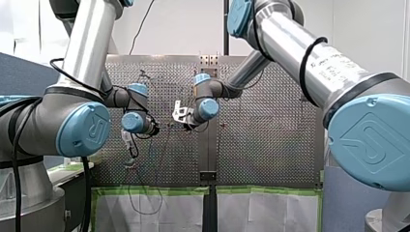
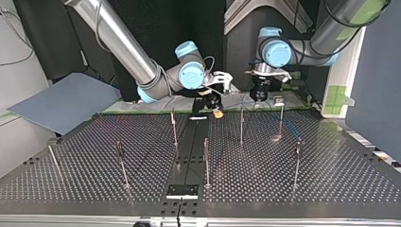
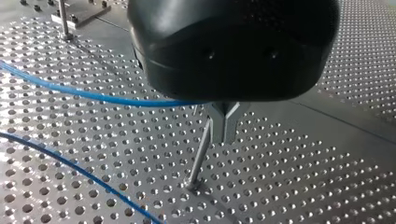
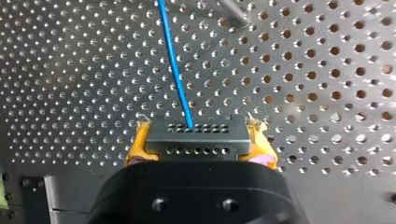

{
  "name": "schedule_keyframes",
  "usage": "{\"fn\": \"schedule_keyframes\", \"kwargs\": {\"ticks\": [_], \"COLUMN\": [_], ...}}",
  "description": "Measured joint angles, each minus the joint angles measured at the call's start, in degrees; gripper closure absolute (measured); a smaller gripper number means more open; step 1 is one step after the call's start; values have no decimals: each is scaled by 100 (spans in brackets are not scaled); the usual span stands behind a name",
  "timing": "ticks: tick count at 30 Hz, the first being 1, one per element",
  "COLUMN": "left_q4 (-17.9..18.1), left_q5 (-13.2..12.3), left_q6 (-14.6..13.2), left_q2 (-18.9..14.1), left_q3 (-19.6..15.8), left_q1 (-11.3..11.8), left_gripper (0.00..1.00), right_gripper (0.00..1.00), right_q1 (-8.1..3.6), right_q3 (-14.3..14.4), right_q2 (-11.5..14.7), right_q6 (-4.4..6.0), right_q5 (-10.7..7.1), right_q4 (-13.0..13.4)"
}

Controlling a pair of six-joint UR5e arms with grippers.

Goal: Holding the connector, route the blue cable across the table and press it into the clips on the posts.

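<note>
In the right wrist view my right gripper (image 4: 197, 136) is shut on the black connector (image 4: 196, 143), with a yellow pad (image 4: 139, 142) on each side. The blue cable (image 4: 175, 60) leaves the connector and runs ahead over the perforated table (image 4: 70, 70). In the left wrist view my left gripper (image 3: 225, 135) has its metal fingers together. The blue cable (image 3: 93, 96) runs into them near their root, and a second stretch (image 3: 70, 165) lies on the table. A thin post (image 3: 198, 158) stands right beside the fingertips. In the top view my right gripper (image 2: 213, 108) and my left gripper (image 2: 260, 94) hang at the table's far edge.
Several thin posts stand on the table, among them one (image 2: 174, 127) at the centre seam, one (image 2: 241, 125) right of it and one (image 2: 296, 163) nearer the camera. A grey-blue sheet (image 2: 66, 101) lies at the top view's left. A small black plate (image 2: 182, 190) sits at the near edge.
</note>
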State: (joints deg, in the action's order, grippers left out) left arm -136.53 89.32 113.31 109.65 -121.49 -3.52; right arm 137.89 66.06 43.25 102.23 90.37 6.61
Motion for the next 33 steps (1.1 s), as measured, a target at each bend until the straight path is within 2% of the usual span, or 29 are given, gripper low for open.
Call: {"fn": "schedule_keyframes", "kwargs": {"ticks": [7, 15, 26, 33], "left_q4": [6, -63, -98, -125], "left_q5": [-198, -226, -254, -277], "left_q6": [29, 50, 43, 37], "left_q2": [289, 433, 440, 438], "left_q3": [310, 678, 822, 844], "left_q1": [21, 140, 298, 334], "left_gripper": [100, 100, 100, 100], "right_gripper": [100, 100, 100, 100], "right_q1": [-19, -96, -310, -422], "right_q3": [0, 0, 0, 0], "right_q2": [-19, -28, -32, -31], "right_q6": [49, 77, 135, 134], "right_q5": [-8, -10, -44, -78], "right_q4": [162, 192, 201, 201]}}
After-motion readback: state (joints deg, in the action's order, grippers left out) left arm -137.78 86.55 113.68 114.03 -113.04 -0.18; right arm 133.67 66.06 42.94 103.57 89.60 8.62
